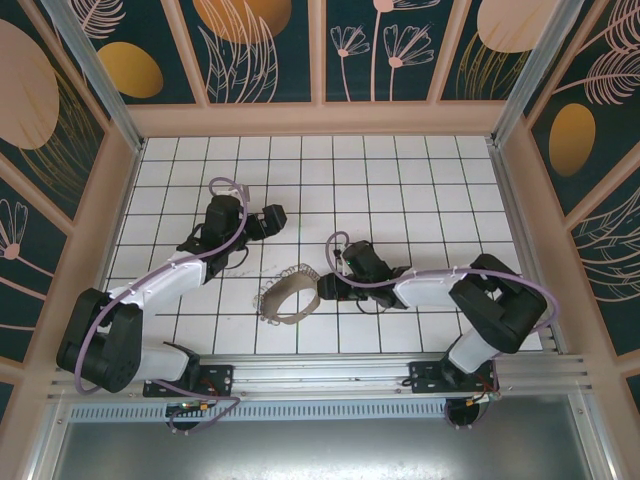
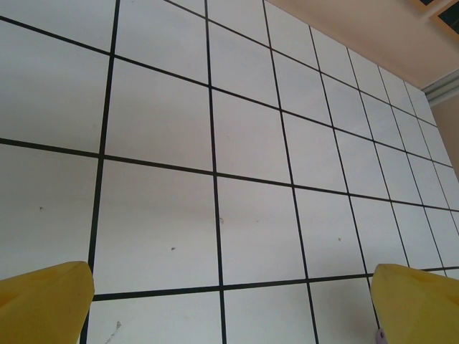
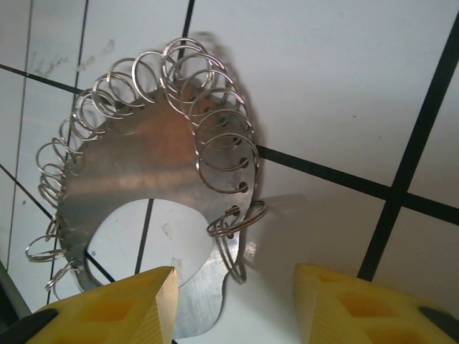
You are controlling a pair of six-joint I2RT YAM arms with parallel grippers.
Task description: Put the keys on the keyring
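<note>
My right gripper point(image 3: 235, 276) is spread, its 2 yellow fingers point(image 3: 115, 312) held apart with nothing pinched between them. Just ahead of it lies the keyring point(image 3: 143, 158), a curved metal band with a row of wire split rings point(image 3: 215, 136) threaded through holes along its outer edge. Its near end sits inside my gap, close against the left finger. From above, it rests on the white tiled table point(image 1: 400, 180) between my 2 arms, near the front edge, with my right gripper at its right side. My left gripper point(image 2: 231, 276) hovers well apart over bare tiles, fingers wide. A tiny lilac speck point(image 2: 379, 334) beside 1 finger may be the key; it is too small to tell.
</note>
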